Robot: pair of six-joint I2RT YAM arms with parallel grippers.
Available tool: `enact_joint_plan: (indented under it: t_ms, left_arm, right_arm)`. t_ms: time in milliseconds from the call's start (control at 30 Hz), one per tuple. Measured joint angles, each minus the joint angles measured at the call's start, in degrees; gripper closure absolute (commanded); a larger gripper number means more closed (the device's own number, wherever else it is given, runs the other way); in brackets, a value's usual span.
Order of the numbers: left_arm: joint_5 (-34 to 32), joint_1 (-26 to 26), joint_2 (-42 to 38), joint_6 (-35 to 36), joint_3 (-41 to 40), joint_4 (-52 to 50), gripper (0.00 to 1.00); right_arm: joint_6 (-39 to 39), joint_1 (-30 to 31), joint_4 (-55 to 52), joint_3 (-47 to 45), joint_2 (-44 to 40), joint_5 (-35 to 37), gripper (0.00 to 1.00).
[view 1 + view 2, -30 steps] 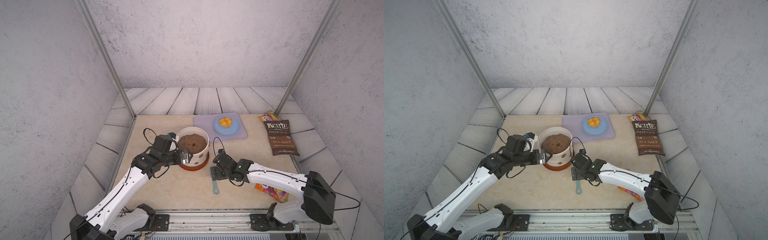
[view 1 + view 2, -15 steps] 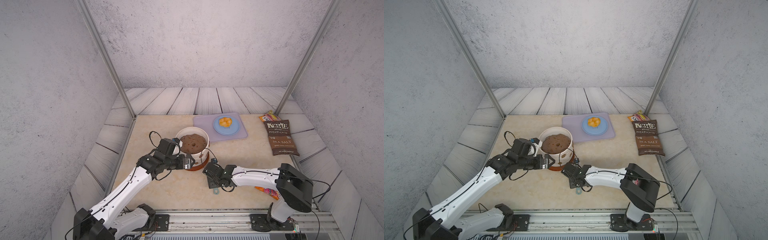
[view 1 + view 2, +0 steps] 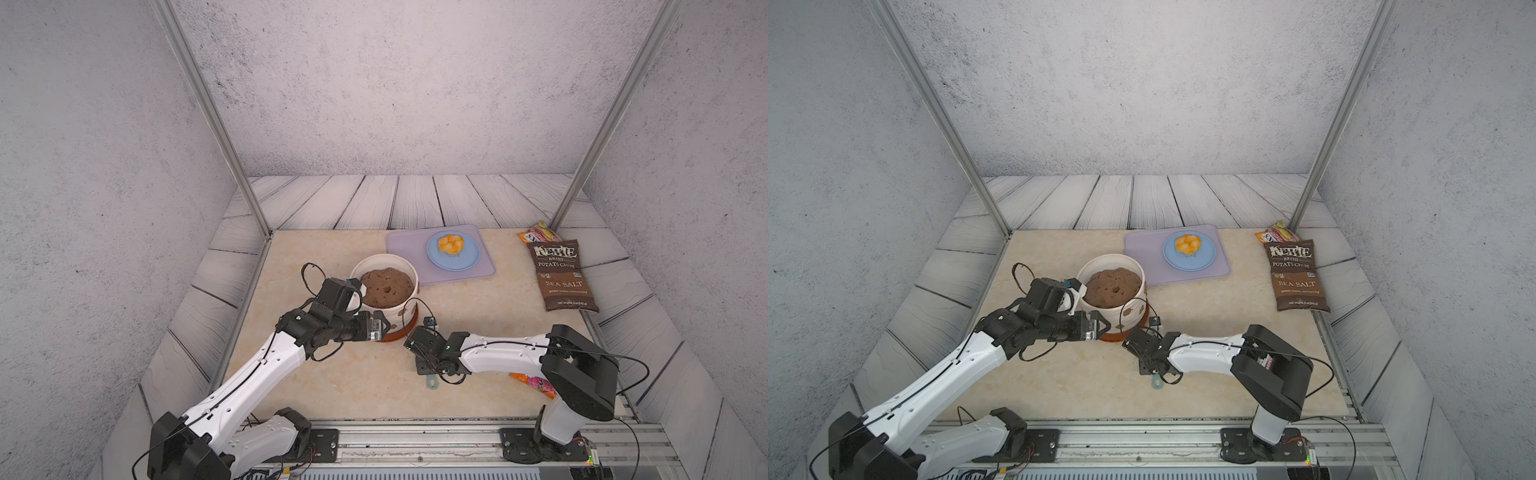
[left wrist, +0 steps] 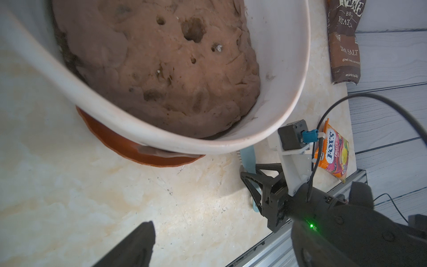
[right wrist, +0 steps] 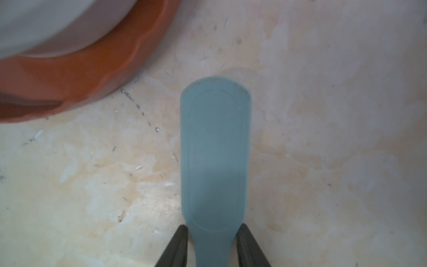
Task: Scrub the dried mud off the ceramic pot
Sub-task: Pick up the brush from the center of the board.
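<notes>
Low on the worktop (image 3: 332, 374), the right end effector (image 5: 213, 227) pinches the blue brush (image 5: 215, 150), whose long axis points past the right side of the ceramic pot (image 3: 395, 312) just ahead, its dried mud (image 3: 409, 309) facing that arm, while the left end effector (image 3: 382, 328), spread wide, sits at the pot's near wall.

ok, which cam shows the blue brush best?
Right wrist: the brush sits close up and unobstructed, the right pincer flanking its neck. Both top views show only its looped handle end poking out under the right arm. Left wrist catches a strip of it beside the ceramic pot.
</notes>
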Motion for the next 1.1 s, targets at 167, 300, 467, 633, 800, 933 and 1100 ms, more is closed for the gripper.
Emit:
enact_joint_plan:
  t_ms: [167, 300, 467, 633, 800, 933, 1100]
  left_arm:
    - [0.0, 0.0, 0.8, 0.4, 0.0, 0.0, 0.02]
    - [0.1, 0.0, 1.1, 0.6, 0.0, 0.1, 0.02]
    - [0.4, 0.0, 1.9, 0.5, -0.1, 1.2, 0.02]
    - [1.1, 0.0, 2.0, -0.3, -0.1, 3.3, 0.02]
    - [2.1, 0.0, 2.0, -2.3, -0.1, 6.0, 0.02]
    - [2.7, 0.0, 2.0, -4.3, -0.1, 8.0, 0.02]
    - [4.2, 0.0, 2.2, -7.8, 0.8, 10.4, 0.02]
  right_arm:
    - [0.1, -0.2, -0.4, 0.2, 0.1, 0.2, 0.78]
    - [0.2, -0.2, -0.5, 0.2, 0.1, 0.5, 0.86]
    - [-0.3, -0.2, -0.8, -0.2, -0.5, 1.3, 0.92]
    - [-2.0, -0.2, -0.6, -2.2, -3.5, 2.1, 0.97]
    - [-4.3, -0.2, 0.0, -2.6, -7.5, 4.0, 0.98]
    - [-7.3, -0.4, 0.8, -3.1, -13.2, 5.5, 0.98]
    - [-12.3, -1.7, 2.8, -3.7, -22.2, 6.3, 0.98]
